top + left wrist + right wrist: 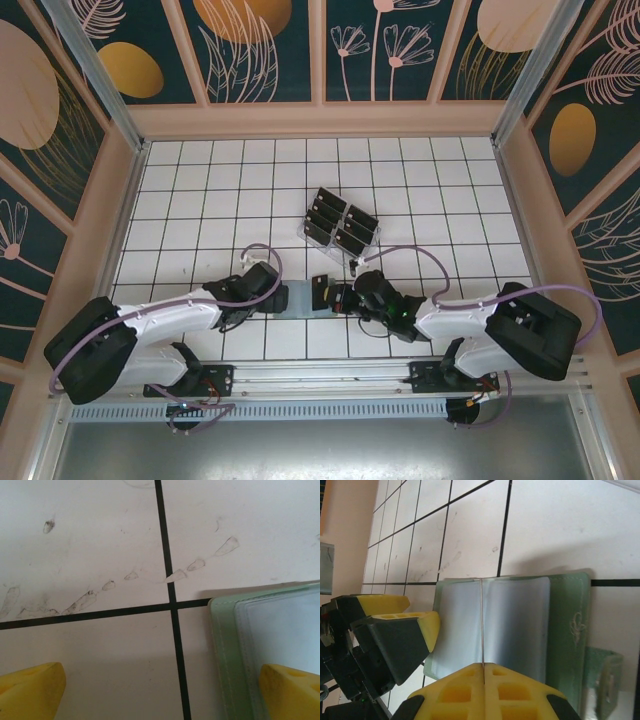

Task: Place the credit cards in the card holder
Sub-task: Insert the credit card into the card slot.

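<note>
**Over the open card holder, a card on edge**

Between the arms on the worktop [200, 170], the card holder [570, 630] lay spread open. The right gripper [484, 672], clamped on one credit card [321, 292], hung just above it. The left gripper [160, 690], fingers apart, straddled its edge. Misaligned, the card might miss the pocket or drag the soft holder.

no legible text or labels anywhere
</note>
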Action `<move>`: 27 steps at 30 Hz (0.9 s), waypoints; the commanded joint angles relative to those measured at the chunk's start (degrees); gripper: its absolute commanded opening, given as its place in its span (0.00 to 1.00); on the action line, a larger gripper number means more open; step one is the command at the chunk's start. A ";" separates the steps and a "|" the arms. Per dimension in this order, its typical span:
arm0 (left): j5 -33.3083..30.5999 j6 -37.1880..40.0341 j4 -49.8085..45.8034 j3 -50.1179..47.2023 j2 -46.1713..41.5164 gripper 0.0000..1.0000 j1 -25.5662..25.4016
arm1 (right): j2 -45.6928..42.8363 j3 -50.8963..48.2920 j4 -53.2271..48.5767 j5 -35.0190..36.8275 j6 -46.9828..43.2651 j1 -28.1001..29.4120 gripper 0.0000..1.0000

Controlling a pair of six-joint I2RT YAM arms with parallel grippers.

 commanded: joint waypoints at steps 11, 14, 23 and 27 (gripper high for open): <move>-4.02 -3.36 -1.09 -1.09 0.79 0.98 -0.53 | 0.54 -2.45 4.92 2.20 1.29 -0.18 0.00; -3.51 -3.43 -0.71 -1.08 1.50 0.98 -0.48 | 0.04 -2.11 5.42 1.53 0.99 -0.18 0.00; -3.31 -5.26 -0.47 -2.70 0.21 0.98 -0.50 | -1.15 -1.98 9.14 1.15 1.20 0.04 0.00; -3.26 -6.09 -0.38 -3.47 -0.77 0.98 -0.51 | 0.46 -2.57 13.26 1.29 1.49 0.24 0.00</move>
